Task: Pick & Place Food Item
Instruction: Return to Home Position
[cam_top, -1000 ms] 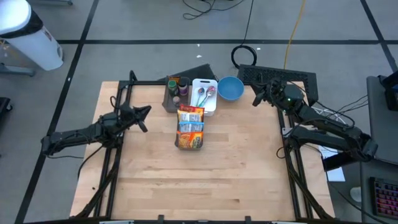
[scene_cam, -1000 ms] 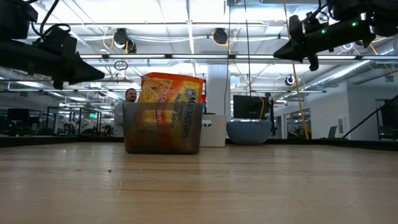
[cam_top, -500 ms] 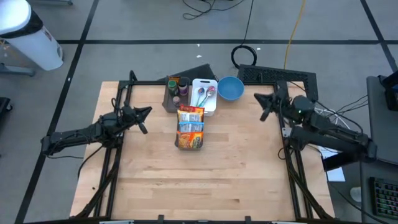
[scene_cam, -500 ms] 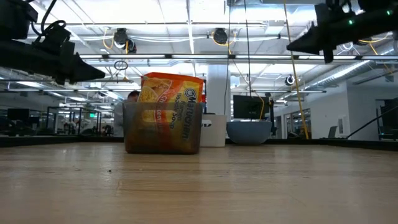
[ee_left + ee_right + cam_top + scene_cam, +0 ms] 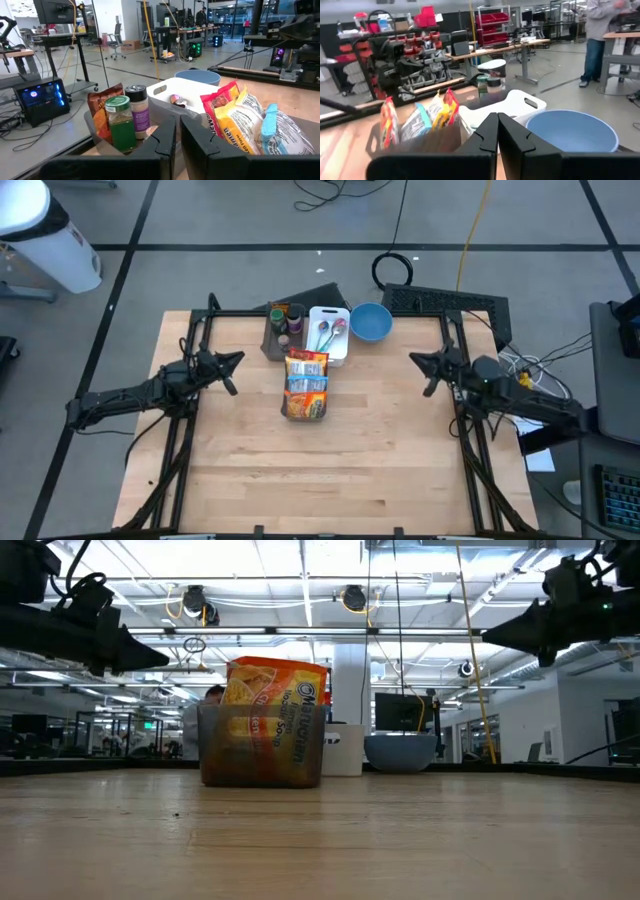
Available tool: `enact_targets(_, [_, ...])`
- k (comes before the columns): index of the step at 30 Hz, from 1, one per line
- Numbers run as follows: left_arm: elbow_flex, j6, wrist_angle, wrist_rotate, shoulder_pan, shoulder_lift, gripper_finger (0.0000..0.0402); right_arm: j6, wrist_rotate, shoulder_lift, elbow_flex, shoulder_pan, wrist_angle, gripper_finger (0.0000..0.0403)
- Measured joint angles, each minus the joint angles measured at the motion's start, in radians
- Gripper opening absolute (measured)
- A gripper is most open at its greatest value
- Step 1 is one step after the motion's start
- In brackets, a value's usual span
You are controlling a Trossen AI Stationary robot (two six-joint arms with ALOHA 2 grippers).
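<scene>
A: Noodle pack?
B: Centre frame, standing in black bin. Light, soft, crinkly; pinch the top edge.
A: Jaws?
B: Left jaws, right jaws closed, empty, at table sides.

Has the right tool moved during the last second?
Yes. In the high view, the right tool has pulled away from the blue bowl, toward the picture's bottom.

3 bins, 1 blu bowl
</scene>
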Motion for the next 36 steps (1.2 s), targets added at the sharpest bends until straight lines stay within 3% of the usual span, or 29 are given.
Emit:
enact_targets(10, [0.0,0.0,0.001,0.0,0.0,0.0,0.0031,-0.059,-0.031,-0.088,-0.012,0.038,-0.155,0.0])
enact_targets(21, [0.0,0.001,0.001,0.0,0.0,0.0,0.0031,-0.083,-0.083,-0.088,-0.092,0.072,-0.1,0.0])
enact_targets(29, [0.0,0.001,0.001,0.0,0.0,0.0,0.0031,-0.081,-0.097,-0.083,-0.193,0.081,0.043,0.0])
enact_targets(36, [0.0,0.001,0.001,-0.001,0.0,0.0,0.0031,-0.137,-0.093,-0.067,-0.192,0.081,0.047,0.0])
